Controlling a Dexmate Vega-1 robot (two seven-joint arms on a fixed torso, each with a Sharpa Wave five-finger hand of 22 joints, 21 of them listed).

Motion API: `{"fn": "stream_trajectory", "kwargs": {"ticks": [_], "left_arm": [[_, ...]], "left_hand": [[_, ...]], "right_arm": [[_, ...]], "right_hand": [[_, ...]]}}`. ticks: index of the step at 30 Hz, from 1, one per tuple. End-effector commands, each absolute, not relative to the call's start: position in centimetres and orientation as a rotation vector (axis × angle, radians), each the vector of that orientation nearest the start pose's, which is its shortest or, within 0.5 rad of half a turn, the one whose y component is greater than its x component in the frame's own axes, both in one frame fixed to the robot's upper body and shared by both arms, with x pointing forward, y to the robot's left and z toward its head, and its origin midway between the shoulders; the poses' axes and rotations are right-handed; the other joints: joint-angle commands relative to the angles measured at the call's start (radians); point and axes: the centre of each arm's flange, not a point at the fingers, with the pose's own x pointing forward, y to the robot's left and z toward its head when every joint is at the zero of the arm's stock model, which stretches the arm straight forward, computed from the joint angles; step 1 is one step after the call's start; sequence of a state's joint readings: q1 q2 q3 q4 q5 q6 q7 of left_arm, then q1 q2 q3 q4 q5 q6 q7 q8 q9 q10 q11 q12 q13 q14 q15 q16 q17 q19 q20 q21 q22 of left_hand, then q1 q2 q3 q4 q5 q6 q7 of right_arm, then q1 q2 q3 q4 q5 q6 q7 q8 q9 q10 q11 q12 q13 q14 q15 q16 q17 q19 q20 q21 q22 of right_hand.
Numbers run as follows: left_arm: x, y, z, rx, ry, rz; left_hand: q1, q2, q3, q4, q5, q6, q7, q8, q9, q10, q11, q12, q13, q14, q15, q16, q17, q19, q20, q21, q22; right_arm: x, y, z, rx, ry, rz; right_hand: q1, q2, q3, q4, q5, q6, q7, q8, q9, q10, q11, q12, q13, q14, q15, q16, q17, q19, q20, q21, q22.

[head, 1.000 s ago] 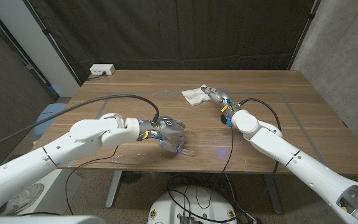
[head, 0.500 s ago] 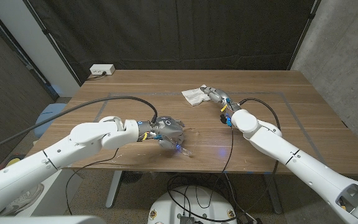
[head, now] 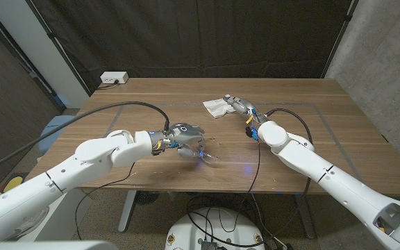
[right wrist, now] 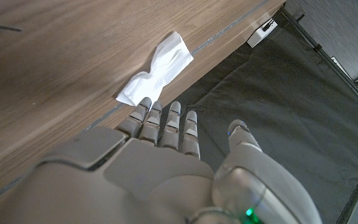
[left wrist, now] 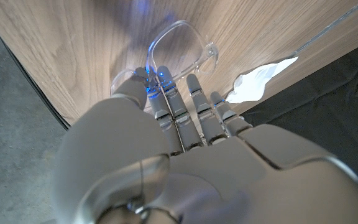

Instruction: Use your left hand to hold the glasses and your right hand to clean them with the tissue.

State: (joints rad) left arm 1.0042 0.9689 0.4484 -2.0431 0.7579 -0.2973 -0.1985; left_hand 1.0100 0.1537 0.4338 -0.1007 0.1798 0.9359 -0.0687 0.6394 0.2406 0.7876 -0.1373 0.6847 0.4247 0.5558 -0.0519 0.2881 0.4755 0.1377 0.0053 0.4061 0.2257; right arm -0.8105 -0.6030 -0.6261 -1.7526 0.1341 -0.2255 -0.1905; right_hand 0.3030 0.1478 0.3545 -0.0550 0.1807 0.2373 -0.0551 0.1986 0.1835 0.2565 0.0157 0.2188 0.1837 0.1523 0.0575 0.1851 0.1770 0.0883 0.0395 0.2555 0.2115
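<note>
- The left hand (head: 186, 141) is sitting a little left of the centre of the head view, over the wooden table (head: 144, 97). Its fingers (left wrist: 194, 102) are closing around the clear glasses (head: 203, 157), and it is holding them just above the wood.
- In the left wrist view, the glasses (left wrist: 179, 53) are showing a transparent lens and frame right at the fingertips.
- The right hand (head: 244, 108) is lying in the upper middle of the head view, with its fingers (right wrist: 166, 127) stretched out and slightly apart, gripping nothing.
- The white tissue (head: 218, 107) is lying crumpled on the table, below the right fingertips; in the right wrist view, the tissue (right wrist: 157, 67) is just beyond them.
</note>
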Motion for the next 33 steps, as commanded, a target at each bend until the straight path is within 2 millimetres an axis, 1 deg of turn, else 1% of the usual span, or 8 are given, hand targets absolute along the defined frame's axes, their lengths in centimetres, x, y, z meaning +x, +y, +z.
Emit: {"fn": "stream_trajectory", "kwargs": {"ticks": [1,5,6,10,18,22,28,33], "left_arm": [[50.3,17.9,-2.0,1.634,-0.876,-0.410],[50.7,18.4,-1.4,1.558,-0.859,-0.390],[50.8,18.5,-1.2,1.539,-0.859,-0.382],[51.1,19.1,-0.5,1.440,-0.860,-0.362],[51.5,20.2,0.6,1.247,-0.848,-0.357],[51.8,20.8,0.8,1.143,-0.829,-0.371],[51.8,21.7,0.9,1.005,-0.790,-0.401],[51.8,22.5,0.9,0.906,-0.764,-0.435]], "left_hand": [[0.011,0.026,0.019,0.008,-0.001,0.055,0.061,0.031,0.011,0.007,0.010,0.010,0.007,0.013,-0.158,0.005,0.013,0.007,0.002,0.009,0.002],[0.013,0.024,0.020,0.006,-0.001,0.058,0.062,0.036,0.015,0.011,0.013,0.016,0.010,0.020,-0.155,0.010,0.020,0.008,0.001,0.011,0.003],[0.015,0.024,0.020,0.005,-0.001,0.059,0.062,0.038,0.017,0.011,0.011,0.017,0.011,0.020,-0.155,0.010,0.021,0.008,0.001,0.012,0.003],[0.021,0.020,0.020,0.000,-0.002,0.063,0.065,0.044,0.022,0.018,0.015,0.025,0.015,0.031,-0.151,0.018,0.030,0.010,-0.003,0.015,0.004],[0.036,0.015,0.023,-0.015,-0.003,0.082,0.097,0.063,0.037,0.036,0.045,0.046,0.025,0.052,-0.142,0.035,0.050,0.014,-0.006,0.025,0.007],[0.043,0.014,0.027,-0.022,-0.003,0.087,0.101,0.070,0.044,0.042,0.056,0.054,0.030,0.062,-0.138,0.040,0.056,0.017,-0.006,0.031,0.010],[0.049,0.011,0.029,-0.028,-0.004,0.093,0.106,0.079,0.054,0.056,0.063,0.068,0.037,0.076,-0.135,0.048,0.064,0.027,-0.006,0.041,0.015],[0.052,0.008,0.034,-0.033,-0.002,0.101,0.115,0.088,0.063,0.063,0.072,0.078,0.043,0.087,-0.129,0.052,0.066,0.028,-0.006,0.048,0.019]], "right_arm": [[61.2,-14.7,-1.2,-0.630,-0.512,0.217],[61.4,-14.4,-0.8,-0.646,-0.520,0.216],[61.4,-14.3,-0.7,-0.651,-0.524,0.216],[61.5,-13.8,-0.1,-0.679,-0.538,0.205],[61.3,-12.7,0.9,-0.745,-0.570,0.160],[61.2,-12.1,1.5,-0.793,-0.591,0.145],[61.3,-11.3,2.3,-0.872,-0.606,0.127],[61.6,-10.3,2.9,-0.951,-0.613,0.116]], "right_hand": [[0.009,0.001,-0.004,-0.003,0.002,0.006,0.006,-0.005,0.005,0.003,0.005,-0.004,0.002,0.002,0.002,0.001,0.001,0.008,0.008,-0.002,0.002],[0.012,0.001,-0.003,-0.005,0.002,0.005,0.006,-0.006,0.005,0.003,0.004,-0.005,0.002,0.002,0.001,0.001,0.001,0.008,0.007,-0.002,0.002],[0.015,0.002,-0.001,-0.006,0.003,0.004,0.001,-0.006,0.005,0.001,0.001,-0.005,0.002,0.000,-0.003,0.000,0.001,0.006,0.000,-0.003,0.002],[0.023,0.004,0.002,-0.011,0.004,0.006,0.006,-0.005,0.005,0.003,0.001,-0.004,0.002,0.006,-0.005,0.001,-0.001,0.012,0.006,-0.001,0.002],[0.065,0.011,0.021,-0.034,0.005,0.024,0.004,0.001,0.005,0.029,-0.018,0.004,0.001,0.052,-0.026,0.012,-0.003,0.044,-0.007,0.012,0.002],[0.075,0.011,0.024,-0.039,0.004,0.026,0.002,0.001,0.005,0.034,-0.020,0.005,0.001,0.059,-0.031,0.012,-0.003,0.048,-0.005,0.013,0.002],[0.081,0.001,0.022,-0.046,0.001,0.023,0.003,-0.001,0.005,0.026,-0.021,0.001,0.001,0.061,-0.034,0.009,-0.002,0.052,-0.002,0.015,0.002],[0.080,-0.011,0.013,-0.047,-0.004,0.011,0.001,-0.006,0.005,0.005,-0.020,-0.008,0.002,0.031,-0.031,-0.003,0.001,0.039,-0.004,0.009,0.002]]}}
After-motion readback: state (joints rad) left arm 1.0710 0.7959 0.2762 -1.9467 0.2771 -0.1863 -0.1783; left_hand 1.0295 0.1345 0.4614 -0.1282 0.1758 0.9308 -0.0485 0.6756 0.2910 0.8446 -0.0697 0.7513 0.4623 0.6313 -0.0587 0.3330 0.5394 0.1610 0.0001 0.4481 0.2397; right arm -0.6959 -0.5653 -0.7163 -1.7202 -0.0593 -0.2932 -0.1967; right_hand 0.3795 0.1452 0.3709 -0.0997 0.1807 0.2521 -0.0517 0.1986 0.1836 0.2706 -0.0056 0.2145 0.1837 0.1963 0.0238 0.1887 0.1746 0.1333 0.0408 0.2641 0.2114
